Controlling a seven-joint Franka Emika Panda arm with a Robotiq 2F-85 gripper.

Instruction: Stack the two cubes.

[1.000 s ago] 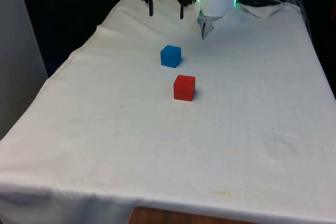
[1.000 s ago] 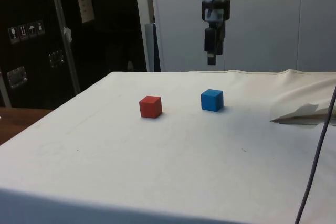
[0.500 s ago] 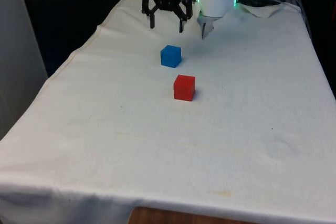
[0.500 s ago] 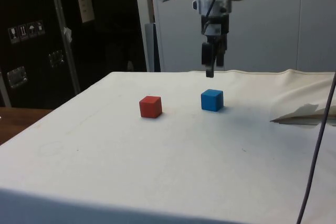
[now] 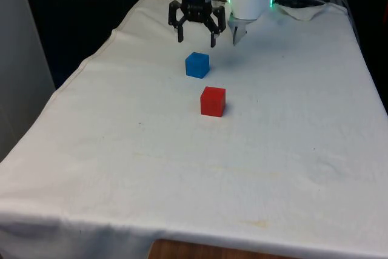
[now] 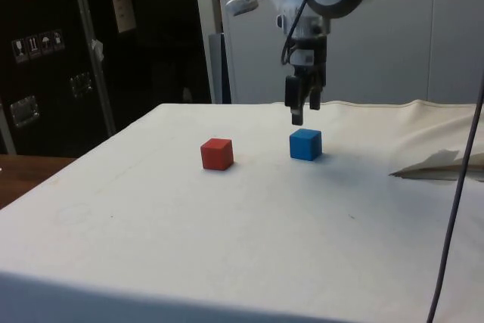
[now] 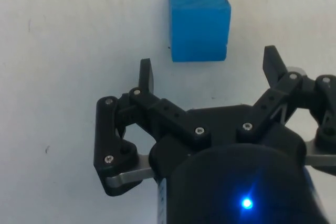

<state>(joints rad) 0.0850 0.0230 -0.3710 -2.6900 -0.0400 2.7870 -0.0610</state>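
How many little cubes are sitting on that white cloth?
2. The blue cube sits nearer the robot, just beneath the open black two-finger gripper. The red cube sits apart from it, closer to the front camera. Nothing stands where another could hide.

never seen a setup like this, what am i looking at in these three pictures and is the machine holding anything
This is a white robot arm ending in a black two-finger gripper, working at a table covered with a white cloth. All three pictures show the same moment. One camera looks across the table towards the robot, one looks from the table's side, and one sits on the wrist, looking down past the gripper. Two small cubes sit apart on the cloth: a blue cube and a red cube. The gripper holds nothing. It hangs open in the air just above the blue cube, a little behind it rather than around it, which the wrist view makes clear. The job is to stack the cubes, and neither is lifted yet.
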